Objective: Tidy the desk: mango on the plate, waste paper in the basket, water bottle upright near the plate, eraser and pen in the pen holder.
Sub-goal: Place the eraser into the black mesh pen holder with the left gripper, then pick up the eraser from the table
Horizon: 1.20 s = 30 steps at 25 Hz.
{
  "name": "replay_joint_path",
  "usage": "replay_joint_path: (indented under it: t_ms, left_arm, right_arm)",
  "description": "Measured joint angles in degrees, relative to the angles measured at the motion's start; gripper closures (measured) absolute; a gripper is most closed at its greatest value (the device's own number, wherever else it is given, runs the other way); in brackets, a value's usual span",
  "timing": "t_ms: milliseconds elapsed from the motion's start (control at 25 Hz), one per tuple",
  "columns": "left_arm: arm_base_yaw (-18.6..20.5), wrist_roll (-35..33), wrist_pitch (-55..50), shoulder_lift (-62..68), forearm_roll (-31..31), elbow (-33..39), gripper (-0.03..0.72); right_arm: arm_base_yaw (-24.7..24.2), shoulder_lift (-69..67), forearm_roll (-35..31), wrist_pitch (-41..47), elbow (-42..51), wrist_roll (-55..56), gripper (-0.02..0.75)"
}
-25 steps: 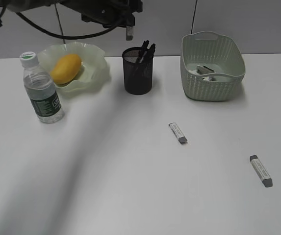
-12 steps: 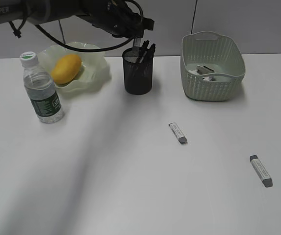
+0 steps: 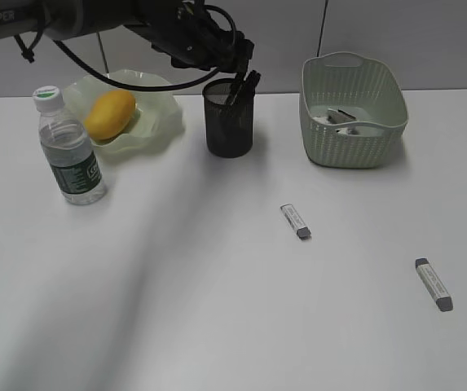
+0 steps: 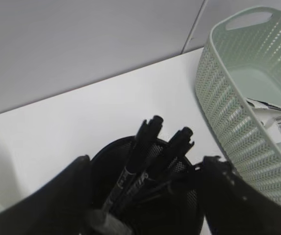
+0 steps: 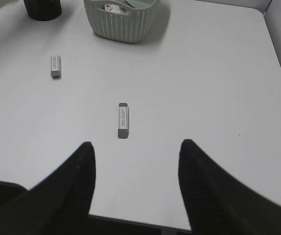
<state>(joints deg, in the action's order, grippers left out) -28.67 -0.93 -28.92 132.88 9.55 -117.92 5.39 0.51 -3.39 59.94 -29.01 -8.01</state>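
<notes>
The left hand is seen just above the pen holder, its two fingers spread wide to either side of the rim with nothing held between them; two black pens stand in the holder directly below it. To that hand's left, the mango lies on the plate, and the water bottle stands upright just in front of the plate. To its right sits the basket, with the waste paper inside. The right hand is held well open and empty above the counter, one eraser lying just ahead of it between its fingers' line, another eraser farther ahead and to the left.
</notes>
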Motion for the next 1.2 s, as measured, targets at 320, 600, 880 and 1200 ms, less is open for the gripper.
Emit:
replay_joint_path:
  t_ms: [320,600,880,1200]
  left_arm:
    - [0.0,0.0,-10.3,-5.6,-4.1,0.0,0.141]
    - [3.9,-0.1,-29.5,-14.0,-9.6,0.0,0.171]
    - [15.9,-1.4,-40.4,-19.1,-8.5,0.0,0.179]
    - [27.8,-2.7,-40.5,-31.0,-8.3,11.5,0.180]
  right_arm:
    - [0.0,0.0,0.0,0.0,0.0,0.0,0.300]
    - [0.0,0.0,0.0,-0.7,-0.3,0.1,0.300]
    - [0.0,-10.5,-1.7,-0.8,-7.8,1.8,0.300]
    - [-0.1,-35.9,-2.3,2.3,-22.6,1.9,0.300]
